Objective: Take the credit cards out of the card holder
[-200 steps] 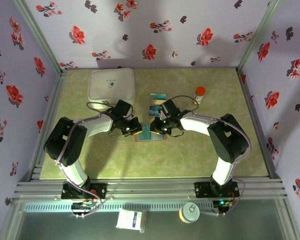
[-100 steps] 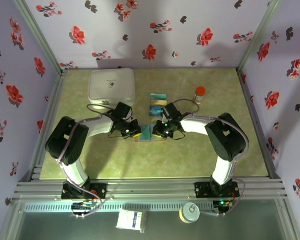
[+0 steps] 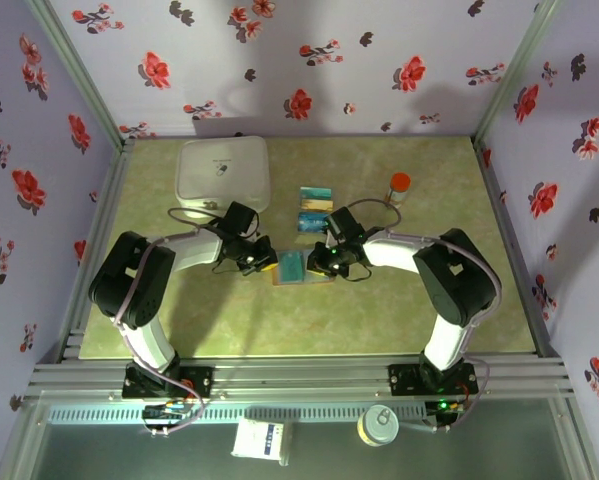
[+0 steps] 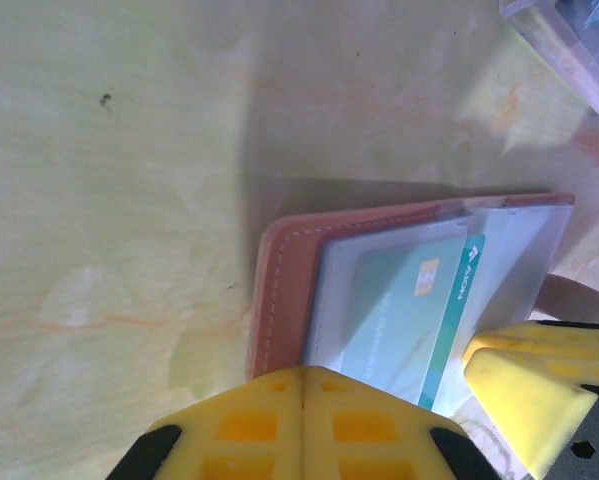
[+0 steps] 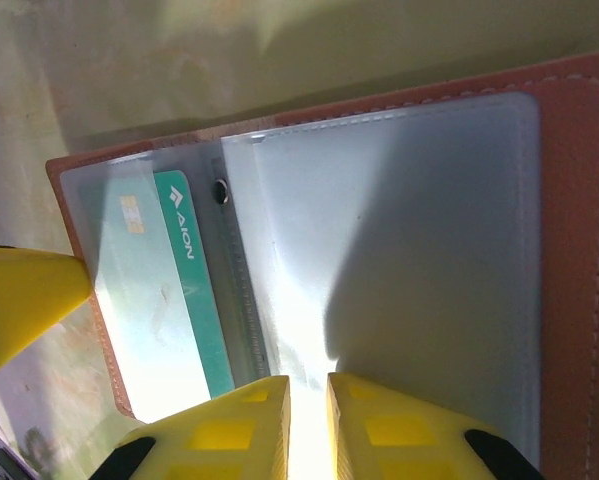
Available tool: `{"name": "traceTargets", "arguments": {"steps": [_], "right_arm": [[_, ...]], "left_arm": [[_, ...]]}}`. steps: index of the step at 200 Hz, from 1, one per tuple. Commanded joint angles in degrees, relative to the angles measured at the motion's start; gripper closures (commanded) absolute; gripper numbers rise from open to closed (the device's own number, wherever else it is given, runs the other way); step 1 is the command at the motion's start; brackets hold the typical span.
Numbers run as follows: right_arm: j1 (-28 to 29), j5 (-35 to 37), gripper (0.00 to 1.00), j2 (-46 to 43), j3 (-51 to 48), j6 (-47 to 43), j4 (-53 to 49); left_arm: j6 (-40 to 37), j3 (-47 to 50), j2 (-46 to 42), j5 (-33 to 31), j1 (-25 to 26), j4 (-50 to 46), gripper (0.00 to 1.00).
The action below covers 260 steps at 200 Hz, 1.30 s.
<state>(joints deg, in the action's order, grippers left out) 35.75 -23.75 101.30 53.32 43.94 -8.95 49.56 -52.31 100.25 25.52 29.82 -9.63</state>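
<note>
The right gripper (image 5: 307,385) has shifted slightly nearer, fingers almost together over the open card holder (image 3: 301,268) mid-table, grip unclear. The left gripper (image 4: 301,385) sits closed at its edge; a teal credit card (image 4: 404,320) lies half-hidden under a sleeve (image 5: 399,230).

The card holder (image 5: 569,200) has a tan-brown, leather-like cover, matt and finely grained, with a pale stitched seam along its edge. Its sleeves (image 5: 379,220) are clear, glossy plastic that throws white glare. The teal credit card (image 5: 199,290) looks like smooth plastic. The table (image 4: 109,200) is matt, mottled yellow-green. The left tool (image 4: 302,390) and right tool (image 5: 309,400) have matt yellow plastic fingers.
</note>
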Motion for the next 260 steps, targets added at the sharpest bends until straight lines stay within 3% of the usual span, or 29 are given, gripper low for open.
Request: {"name": "traceTargets", "arguments": {"steps": [1,74,167,260], "right_arm": [[0.16,1.73,0.81,-1.8,0.84,-0.96,-3.18],[0.25,-1.31,0.81,-0.13,5.6,-0.96,-2.2],[0.41,-1.49,0.8,1.11,7.54,-0.74,-3.0],[1.65,-2.98,0.8,4.03,11.04,-0.49,-2.56]], "left_arm": [[-1.13,0.68,0.56,-0.21,-0.47,-0.57,0.94],[-1.32,0.2,0.9,0.23,-0.47,-0.89,1.0],[-6.27,-2.55,4.15,-2.07,-1.53,-6.69,1.0],[-6.86,-4.2,-1.78,-2.41,-2.53,-9.94,0.99]]}}
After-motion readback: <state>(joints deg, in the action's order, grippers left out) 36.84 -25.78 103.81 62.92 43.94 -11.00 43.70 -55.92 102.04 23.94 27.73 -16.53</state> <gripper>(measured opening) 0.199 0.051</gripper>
